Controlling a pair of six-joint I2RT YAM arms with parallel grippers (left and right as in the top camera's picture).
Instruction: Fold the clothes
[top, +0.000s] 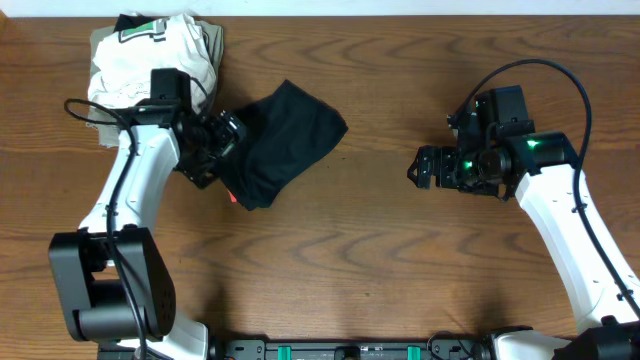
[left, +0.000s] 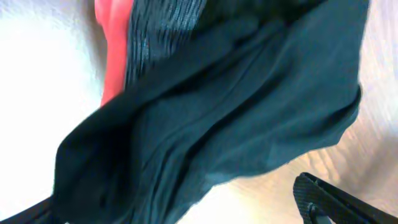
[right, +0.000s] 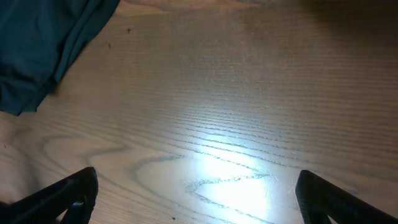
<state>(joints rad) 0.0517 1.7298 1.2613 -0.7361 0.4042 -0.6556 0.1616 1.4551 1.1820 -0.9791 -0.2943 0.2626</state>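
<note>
My left fingers (left: 336, 196) are standing wide apart and gripping nothing, with black cloth bunching between them. The left gripper (top: 224, 136) is sitting at the left edge of the pants (top: 285, 140), right where the grey waistband (left: 155, 43) and its red lining (left: 115, 43) are showing. The right fingers (right: 68, 193) are spread wide too, hovering empty over bare table (top: 400, 270). That puts the right gripper (top: 422, 168) well to the right of the pants. The pants are lying fairly flat, folded over into a compact shape, I reckon. The stack of light folded garments (top: 150, 60) is just left of them. I'm judging the job now is to spread them out first: pinching the waistband cleanly, taking one layer rather than a bunch, and bringing the right gripper over to a leg end so we're pulling evenly.
</note>
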